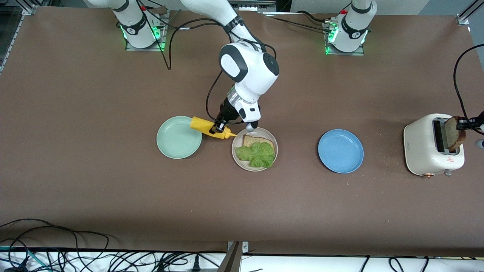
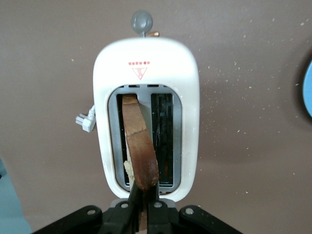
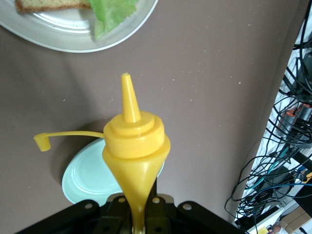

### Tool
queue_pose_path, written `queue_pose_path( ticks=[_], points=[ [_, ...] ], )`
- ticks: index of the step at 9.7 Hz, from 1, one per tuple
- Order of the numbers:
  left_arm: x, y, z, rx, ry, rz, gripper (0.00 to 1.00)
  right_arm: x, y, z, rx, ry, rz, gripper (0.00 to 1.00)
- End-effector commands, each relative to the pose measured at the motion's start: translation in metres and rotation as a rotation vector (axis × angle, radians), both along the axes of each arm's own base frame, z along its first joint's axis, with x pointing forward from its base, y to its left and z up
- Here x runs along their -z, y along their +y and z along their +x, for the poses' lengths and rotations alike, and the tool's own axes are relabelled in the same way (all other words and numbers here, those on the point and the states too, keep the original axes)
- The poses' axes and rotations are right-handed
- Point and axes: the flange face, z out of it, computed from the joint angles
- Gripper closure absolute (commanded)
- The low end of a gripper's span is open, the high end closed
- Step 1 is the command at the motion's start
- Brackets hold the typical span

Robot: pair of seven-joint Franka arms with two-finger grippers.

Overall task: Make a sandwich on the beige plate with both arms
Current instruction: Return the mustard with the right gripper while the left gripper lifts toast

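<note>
The beige plate (image 1: 241, 163) holds one bread slice (image 1: 257, 141) with a ruffled green lettuce leaf (image 1: 258, 154) on it. My right gripper (image 1: 218, 127) is shut on a yellow squeeze bottle (image 1: 206, 127) held on its side, with its nozzle at the plate's rim. In the right wrist view the bottle (image 3: 134, 146) has its cap hanging open, and the plate (image 3: 73, 41) and lettuce (image 3: 113, 12) show past it. My left gripper (image 2: 143, 196) is shut on a second bread slice (image 2: 140, 144), which stands in a slot of the white toaster (image 2: 146, 66). This slice also shows in the front view (image 1: 453, 132).
A mint-green plate (image 1: 179, 136) lies beside the beige plate toward the right arm's end. A blue plate (image 1: 340, 151) lies toward the left arm's end. The toaster (image 1: 423, 145) stands past it with a white plug. Cables lie along the table's front edge.
</note>
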Motion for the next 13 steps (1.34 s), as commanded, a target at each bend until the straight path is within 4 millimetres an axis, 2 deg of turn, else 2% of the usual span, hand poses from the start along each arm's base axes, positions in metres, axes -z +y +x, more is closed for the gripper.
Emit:
queue_pose_path(
  ticks=[1, 2, 3, 4, 5, 7, 9, 10, 12, 13],
  points=[
    [-0.034, -0.014, 0.002, 0.045, -0.035, 0.032, 1.0, -0.013, -0.005, 0.013, 0.041, -0.001, 0.037, 0.91],
    [-0.046, -0.023, 0.007, 0.06, -0.054, 0.036, 1.0, -0.025, -0.018, 0.022, 0.062, 0.022, 0.061, 0.91],
    [-0.054, -0.037, 0.01, 0.076, -0.065, 0.028, 1.0, -0.038, -0.039, 0.035, 0.072, 0.091, 0.083, 0.91],
    [-0.065, -0.054, 0.012, 0.099, -0.088, 0.013, 1.0, -0.061, -0.065, 0.053, 0.05, 0.149, 0.114, 0.91],
    [-0.071, -0.076, 0.016, 0.124, -0.104, -0.01, 1.0, -0.088, -0.096, 0.073, 0.048, 0.177, 0.173, 0.91],
    [-0.072, -0.111, 0.021, 0.112, -0.13, -0.139, 1.0, -0.119, -0.159, 0.106, 0.08, 0.249, 0.318, 0.91],
    [-0.07, -0.159, 0.028, 0.103, -0.134, -0.226, 1.0, -0.153, -0.223, 0.127, 0.155, 0.281, 0.452, 0.91],
    [-0.068, -0.177, 0.029, 0.079, -0.135, -0.276, 1.0, -0.163, -0.255, 0.138, 0.164, 0.306, 0.541, 0.9],
    [-0.063, -0.21, 0.032, 0.039, -0.126, -0.363, 1.0, -0.173, -0.303, 0.152, 0.18, 0.339, 0.688, 0.9],
    [-0.062, -0.226, 0.033, 0.031, -0.118, -0.384, 1.0, -0.174, -0.319, 0.153, 0.183, 0.375, 0.745, 0.9]
  ],
)
